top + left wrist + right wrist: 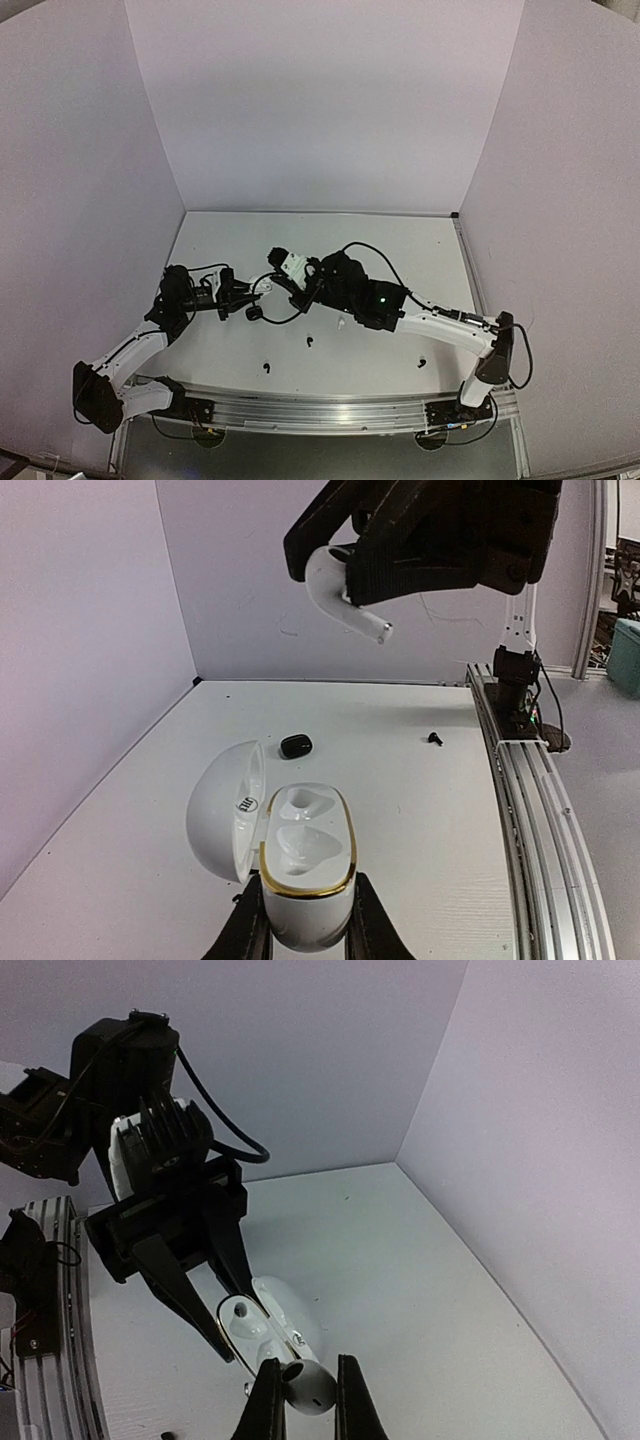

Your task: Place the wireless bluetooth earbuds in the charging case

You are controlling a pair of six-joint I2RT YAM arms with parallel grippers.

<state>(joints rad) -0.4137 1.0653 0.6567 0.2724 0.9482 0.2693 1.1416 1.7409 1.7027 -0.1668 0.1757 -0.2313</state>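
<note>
- Gripping the white charging case (300,905) by its lower body, the left gripper (305,935) has its jaws closed narrow against the case's two sides.
- The case is held just above the table (430,810), its gold-rimmed mouth facing up.
- Its lid (215,805) hangs open to the left, and both moulded sockets inside are bare.
- The right gripper (308,1398) pinches a white earbud (308,1385) between its fingertips, the jaws nearly together on it.
- In the left wrist view that earbud hangs above the open case and apart from it, its stem slanting down to the right.
- In the right wrist view the earbud sits directly over the case's mouth; whether they touch cannot be told from there.
- A black pebble-shaped case (295,745) lies closed on the table beyond the white case.
- A black earbud (434,738) lies farther right, near the rail (530,780).
- The top view shows small black earbuds scattered on the near part of the table: one (265,368), another (309,342), and a third (421,361), well apart from each other.
</note>
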